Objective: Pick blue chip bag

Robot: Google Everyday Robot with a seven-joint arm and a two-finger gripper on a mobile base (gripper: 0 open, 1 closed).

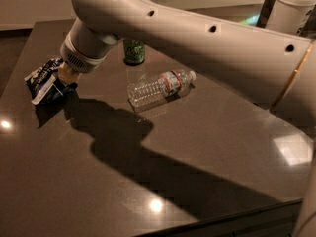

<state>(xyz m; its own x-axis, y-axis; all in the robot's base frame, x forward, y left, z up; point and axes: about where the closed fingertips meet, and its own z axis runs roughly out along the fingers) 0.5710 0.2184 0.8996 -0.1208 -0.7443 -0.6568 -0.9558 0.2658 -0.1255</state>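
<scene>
So the Everyday Robot's big white arm (207,43) comes in from the 3 o'clock side and sweeps across the dark brown table (207,147) toward 9 o'clock. The gripper (61,85) is right against the blue chip bag (43,80). That bag is near the table's left edge, roughly 9 to 10 o'clock, and it's dark blue, crumpled foil with pale white patches. There's white lettering on it, but it's too scrunched to read anything. The claw is clamped on the bag, not just parked on its right edge. Also, the bag is lifted, not resting. A clear plastic bottle (159,88) lies on its side near the middle of the table, cap pointing toward 2 o'clock. It has a label band with red and blue on it, but the brand isn't legible. At 11 o'clock from the bottle a green can (134,52) stands upright, half tucked behind the arm, print unreadable. The arm throws a fat shadow (148,157) across the tabletop.
</scene>
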